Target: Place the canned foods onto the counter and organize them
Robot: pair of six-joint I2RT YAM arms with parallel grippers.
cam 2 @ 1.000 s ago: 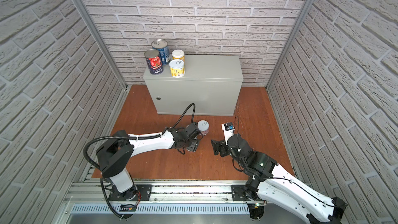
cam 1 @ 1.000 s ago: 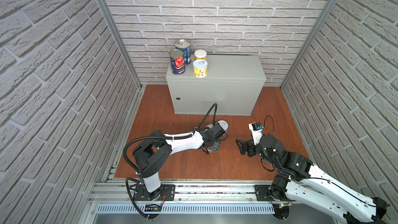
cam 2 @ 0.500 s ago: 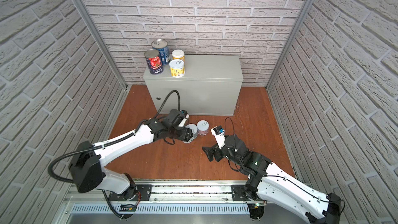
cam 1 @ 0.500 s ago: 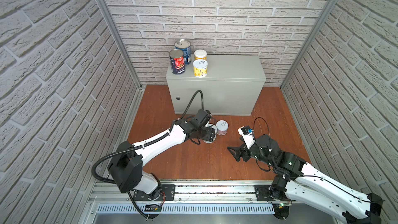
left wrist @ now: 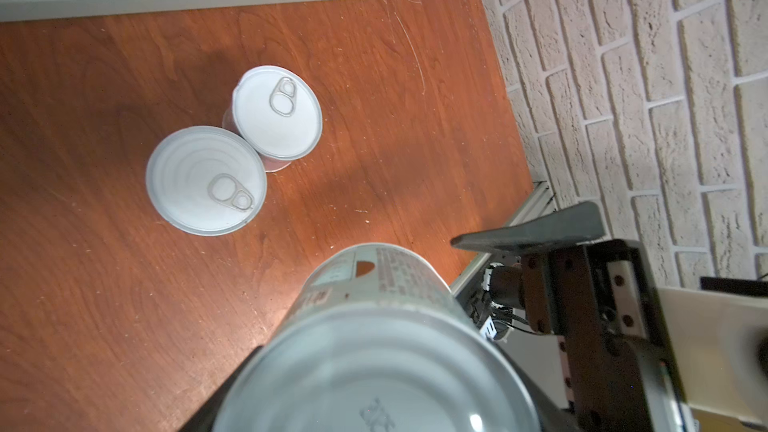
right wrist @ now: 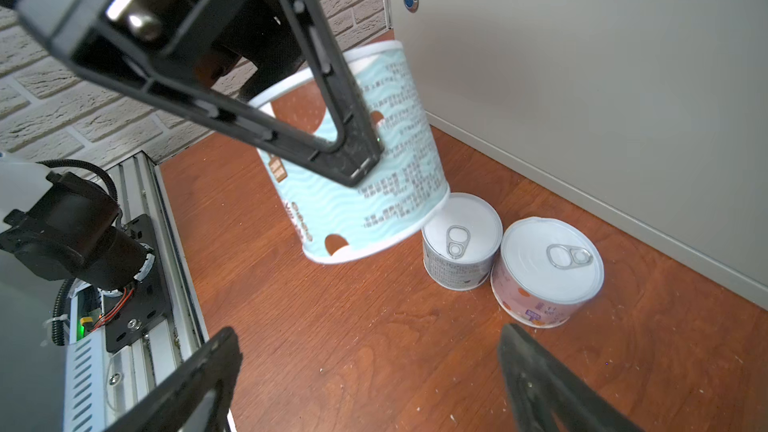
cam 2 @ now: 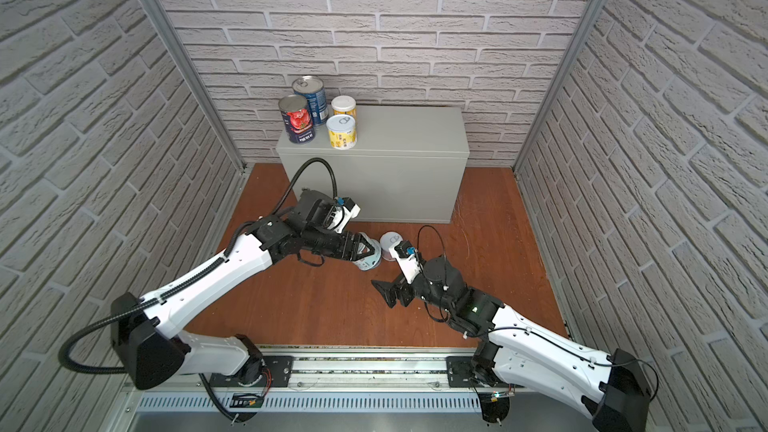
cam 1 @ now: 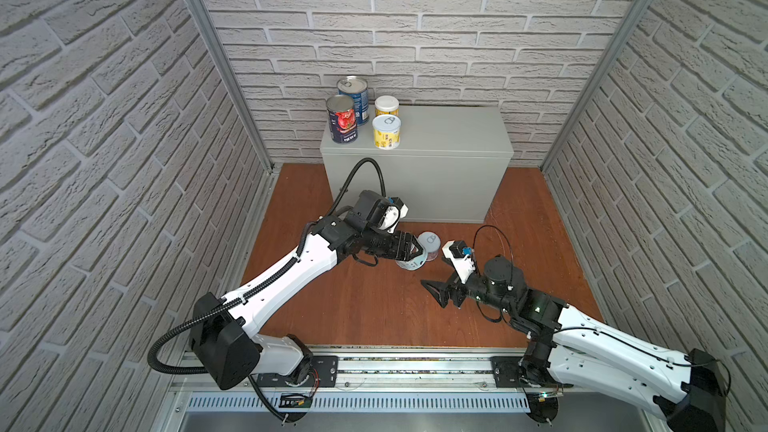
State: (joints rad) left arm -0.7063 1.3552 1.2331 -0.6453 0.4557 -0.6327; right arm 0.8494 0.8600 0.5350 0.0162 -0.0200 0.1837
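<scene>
Left gripper [cam 1: 415, 249]: jaws clamped wide on the sides of a pale blue can [right wrist: 374, 184]. The can has a wavy pale-blue label, dark printed text, brown-orange dots and white rims. It is tilted, clear of the floor [cam 1: 374, 305], in front of the worktop [cam 1: 449, 130]. Right gripper [right wrist: 365, 384]: jaws spread wide, nothing between them, hovering over the floor in front of the worktop, further out than the held can. Two short white-lidded cans with pull rings stand upright on the floor, touching each other, near the worktop's front: a grey-blue labelled can [right wrist: 461, 238] and a pink can [right wrist: 548, 268]. In the right wrist view the held can's low edge overlaps the grey-blue can's lid; can't tell if they touch. At the left end of the worktop's top are four upright cans: blue-label tall can [cam 1: 353, 99] at the back, tomato can [cam 1: 343, 122] in front of it, and two yellow cans [cam 1: 387, 106] [cam 1: 386, 132] beside them. The worktop is a light-grey metal box with a round lock [right wrist: 410, 0] on its front, standing on the reddish-brown wood floor against whitish brick walls [cam 1: 415, 14].
</scene>
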